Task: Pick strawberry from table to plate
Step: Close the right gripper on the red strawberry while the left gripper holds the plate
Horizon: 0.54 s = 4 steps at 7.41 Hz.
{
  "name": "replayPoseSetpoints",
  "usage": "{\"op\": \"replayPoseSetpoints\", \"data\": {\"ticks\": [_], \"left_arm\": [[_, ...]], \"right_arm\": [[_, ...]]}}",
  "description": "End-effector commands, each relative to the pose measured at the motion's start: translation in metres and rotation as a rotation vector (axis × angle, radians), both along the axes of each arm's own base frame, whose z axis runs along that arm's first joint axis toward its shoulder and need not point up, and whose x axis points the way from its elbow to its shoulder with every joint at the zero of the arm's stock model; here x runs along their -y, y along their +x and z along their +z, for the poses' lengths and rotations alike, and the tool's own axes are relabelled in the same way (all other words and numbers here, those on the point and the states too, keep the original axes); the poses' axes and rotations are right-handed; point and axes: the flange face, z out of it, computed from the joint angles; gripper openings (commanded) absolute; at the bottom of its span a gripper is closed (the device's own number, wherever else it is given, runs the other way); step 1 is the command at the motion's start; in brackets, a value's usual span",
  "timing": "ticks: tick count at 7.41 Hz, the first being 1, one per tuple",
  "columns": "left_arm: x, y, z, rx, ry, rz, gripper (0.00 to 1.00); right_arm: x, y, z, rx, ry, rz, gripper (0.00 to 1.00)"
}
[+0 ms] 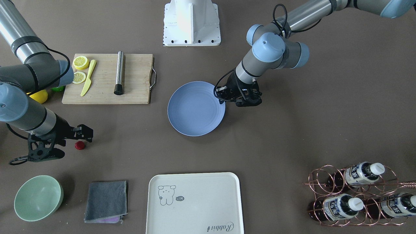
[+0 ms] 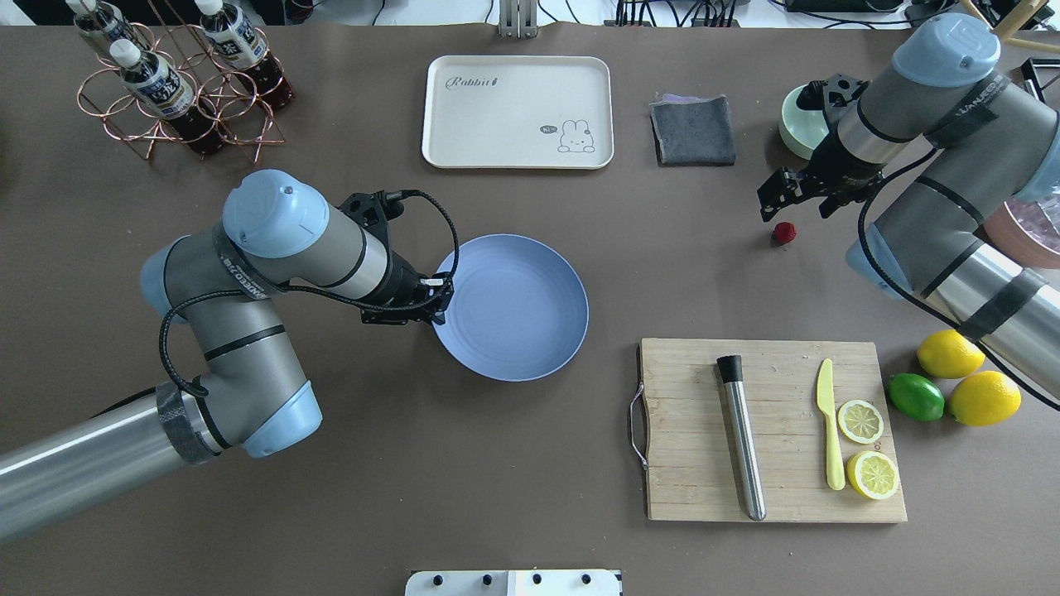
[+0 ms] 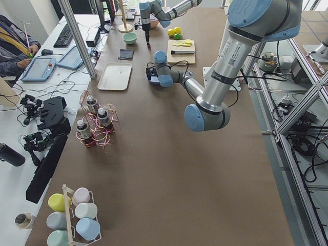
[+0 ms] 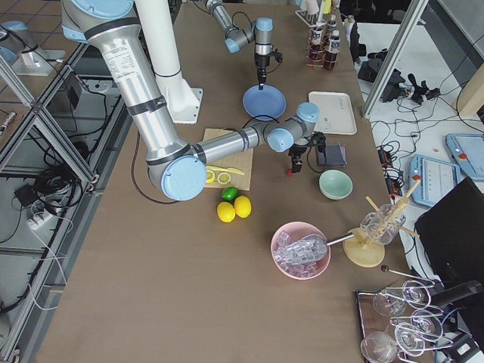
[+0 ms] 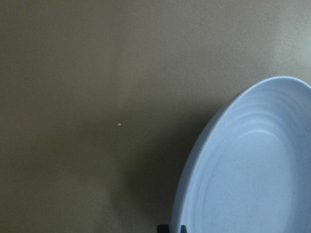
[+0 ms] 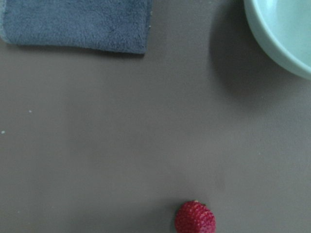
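The strawberry (image 1: 80, 145) (image 2: 784, 233) is a small dark-red berry lying on the table (image 2: 662, 273); it also shows at the bottom edge of the right wrist view (image 6: 195, 218). My right gripper (image 2: 795, 211) (image 1: 69, 145) hangs open just above it, fingers spread either side, with nothing held. The blue plate (image 2: 511, 306) (image 1: 196, 108) lies flat at mid-table with nothing on it. At its rim nearest my left arm sits my left gripper (image 2: 439, 298) (image 1: 222, 97), its fingertips (image 5: 164, 227) close together. They pinch the plate's (image 5: 252, 170) rim.
A bamboo cutting board (image 2: 687, 488) carries a metal rod, a yellow knife and two lemon halves. Two lemons (image 2: 950, 353) and a lime (image 2: 916, 396) lie beside it. A mint bowl (image 1: 38, 197), a grey cloth (image 1: 106, 201), a cream tray (image 1: 194, 203) and a bottle rack (image 1: 357, 195) line the far side.
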Motion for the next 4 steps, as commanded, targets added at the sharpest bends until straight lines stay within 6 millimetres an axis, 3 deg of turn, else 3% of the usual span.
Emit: {"op": "replayPoseSetpoints", "data": {"ticks": [1, 2, 3, 4], "left_arm": [[0.000, -0.001, 0.002, 0.003, -0.005, -0.002, 0.00], [0.000, -0.001, 0.000, 0.000, -0.004, -0.003, 0.00], [0.001, -0.002, 0.000, 0.002, -0.005, -0.004, 0.00], [0.001, -0.002, 0.001, 0.002, -0.005, -0.004, 0.00]], "right_arm": [[0.002, -0.010, 0.017, -0.041, 0.014, 0.000, 0.90], [0.000, -0.020, 0.029, -0.071, 0.022, -0.001, 0.88], [0.002, -0.021, 0.025, -0.074, 0.031, 0.002, 0.81], [0.001, -0.020, 0.028, -0.077, 0.027, 0.005, 0.55]]}}
